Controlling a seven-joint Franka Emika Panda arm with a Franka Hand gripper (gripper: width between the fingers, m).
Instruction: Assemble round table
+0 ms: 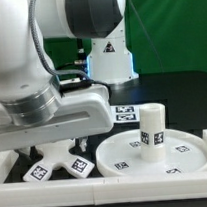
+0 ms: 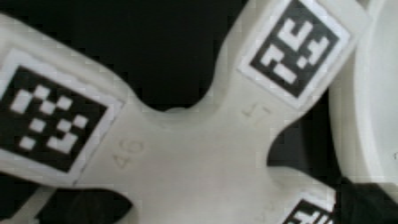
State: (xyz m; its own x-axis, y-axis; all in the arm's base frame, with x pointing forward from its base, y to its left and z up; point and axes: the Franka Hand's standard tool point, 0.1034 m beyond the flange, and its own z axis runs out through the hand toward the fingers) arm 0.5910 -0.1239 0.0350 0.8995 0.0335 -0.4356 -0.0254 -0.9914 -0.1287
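At the exterior view's left, the cross-shaped foot (image 1: 58,167) (image 2: 196,130) lies flat on the black bench (image 1: 181,96). The hand (image 1: 46,144) hangs just above it, spread wide and holding nothing. Just to the right lies the round disc (image 1: 120,150), with the short leg (image 1: 151,128) upright on it.

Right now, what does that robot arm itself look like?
The arm is made of glossy white rounded shells with a dark band at a joint. A thin grey cable runs down it. Its white base carries a triangular sticker.
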